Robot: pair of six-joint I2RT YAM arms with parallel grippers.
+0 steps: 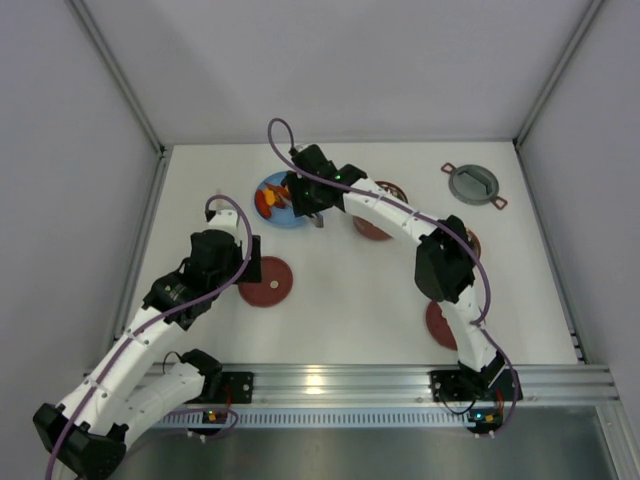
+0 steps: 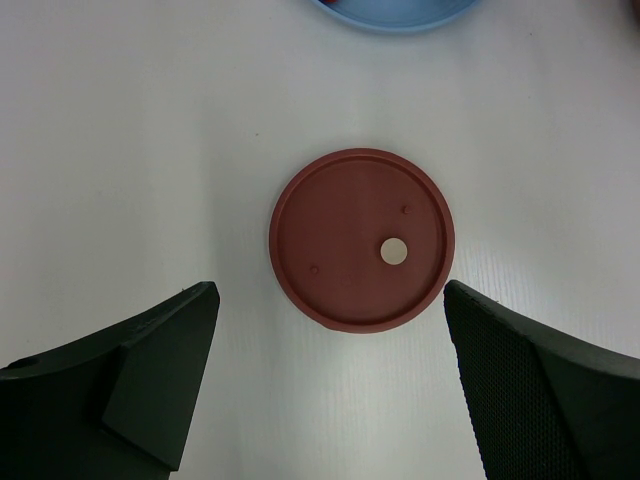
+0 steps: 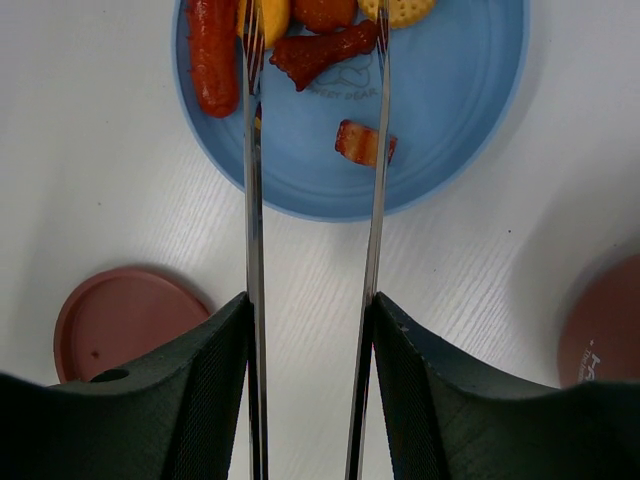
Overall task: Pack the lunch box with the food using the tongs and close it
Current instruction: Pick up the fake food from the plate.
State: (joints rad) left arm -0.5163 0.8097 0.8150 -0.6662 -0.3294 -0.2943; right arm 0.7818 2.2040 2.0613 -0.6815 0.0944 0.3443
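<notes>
Right wrist: tongs [image 3: 251,200] straddle the food [image 3: 213,55].
My right gripper [image 3: 310,312] pinches the tongs; I centre the bone-shaped piece [image 3: 322,55] between tips before squeezing. Left gripper [image 2: 328,292] hangs spread over a lid [image 2: 350,225].

One print can be made out. At the middle of the flat light-blue round plate [image 3: 450,120], faint grey capitals [image 3: 345,91] stand in one short line under a thin outline drawing [image 3: 352,74], seemingly of a little animal. The line looks like "SWEET BEAR", though the second word is not sure. A dark red-brown food piece [image 3: 318,55] covers the drawing's top. Near the rim of the dark-red round lunch-box part [image 3: 608,330] stands a small white mark [image 3: 590,365], too small to read.
</notes>
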